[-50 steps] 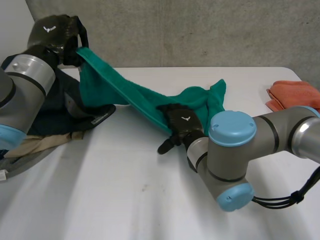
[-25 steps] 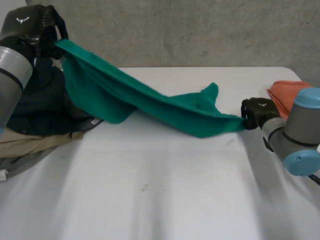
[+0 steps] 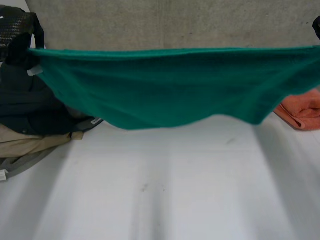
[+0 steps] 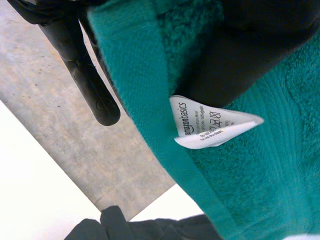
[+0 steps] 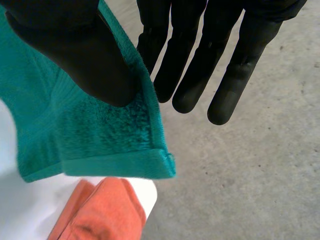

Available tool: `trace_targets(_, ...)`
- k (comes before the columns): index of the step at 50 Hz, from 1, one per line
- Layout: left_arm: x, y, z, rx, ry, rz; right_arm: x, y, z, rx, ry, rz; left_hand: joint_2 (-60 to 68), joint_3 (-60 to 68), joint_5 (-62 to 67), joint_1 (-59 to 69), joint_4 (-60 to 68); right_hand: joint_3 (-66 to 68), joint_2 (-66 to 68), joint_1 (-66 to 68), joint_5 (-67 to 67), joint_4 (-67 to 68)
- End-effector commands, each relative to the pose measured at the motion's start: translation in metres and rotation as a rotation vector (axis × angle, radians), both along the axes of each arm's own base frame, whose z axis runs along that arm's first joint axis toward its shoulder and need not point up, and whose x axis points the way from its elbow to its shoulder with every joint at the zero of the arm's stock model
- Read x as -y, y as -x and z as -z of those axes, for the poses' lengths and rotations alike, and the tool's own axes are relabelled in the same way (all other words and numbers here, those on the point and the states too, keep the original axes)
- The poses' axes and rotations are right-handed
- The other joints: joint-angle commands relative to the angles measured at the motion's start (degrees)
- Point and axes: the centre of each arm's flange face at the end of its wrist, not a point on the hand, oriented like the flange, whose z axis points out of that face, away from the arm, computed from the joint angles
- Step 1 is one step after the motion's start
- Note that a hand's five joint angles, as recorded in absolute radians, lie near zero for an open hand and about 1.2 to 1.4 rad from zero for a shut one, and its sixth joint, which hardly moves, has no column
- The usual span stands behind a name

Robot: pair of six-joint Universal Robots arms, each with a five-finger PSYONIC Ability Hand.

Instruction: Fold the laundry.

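A green towel (image 3: 170, 85) hangs spread wide in the air above the white table (image 3: 165, 195), its top edge taut and its lower edge sagging. My left hand (image 3: 15, 30) holds the towel's left top corner. In the left wrist view the left hand (image 4: 250, 45) presses the green towel (image 4: 270, 165) just above a white label (image 4: 210, 125). My right hand (image 3: 317, 26) holds the opposite top corner. In the right wrist view the right hand (image 5: 65, 45) pinches the green towel (image 5: 75, 130) with its thumb while the other fingers (image 5: 240, 60) stay straight.
A pile of dark and beige clothes (image 3: 35, 115) lies at the table's left side, behind the towel's left end. An orange folded cloth (image 3: 302, 112) sits at the right edge, also visible below the right hand as the orange cloth (image 5: 100, 210). A grey wall stands behind.
My right hand took hold of the towel's end and swung out to the right. It rose and both hands moved apart, so the slack towel now hangs stretched flat.
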Motion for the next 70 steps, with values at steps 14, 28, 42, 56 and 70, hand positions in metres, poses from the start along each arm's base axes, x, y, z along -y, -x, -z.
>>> trace_targets(14, 0.121, 0.06, 0.097, 0.131, 0.022, 0.093, 0.099, -0.045, 0.112, -0.111, -0.115, 0.065, 11.2, 11.5, 12.5, 14.8, 11.1, 11.8, 12.8, 15.2, 12.8, 11.3)
trace_targets(28, 0.166, 0.066, -0.023, -0.123, 0.807, -0.029, 0.134, -0.067, -0.013, 0.284, 0.744, 0.114, 11.2, 11.5, 12.5, 14.8, 11.1, 11.8, 12.8, 15.2, 12.8, 11.3)
trace_targets(42, 0.154, 0.057, 0.1, -0.137, 0.337, 0.069, 0.129, -0.068, 0.097, 0.194, 0.313, -0.004, 11.2, 11.5, 12.5, 14.8, 11.1, 11.8, 12.8, 15.2, 12.8, 11.3)
trace_targets(56, 0.082, 0.048, 0.222, 0.014, -0.241, 0.107, 0.083, -0.052, 0.221, -0.043, -0.285, -0.002, 11.2, 11.5, 12.5, 14.8, 11.1, 11.8, 12.8, 15.2, 12.8, 11.3)
trace_targets(70, -0.056, 0.0, 0.189, 0.441, -0.853, 0.161, -0.023, 0.011, 0.198, -0.487, -0.63, -0.074, 11.2, 11.5, 12.5, 14.8, 11.1, 11.8, 12.8, 15.2, 12.8, 11.3)
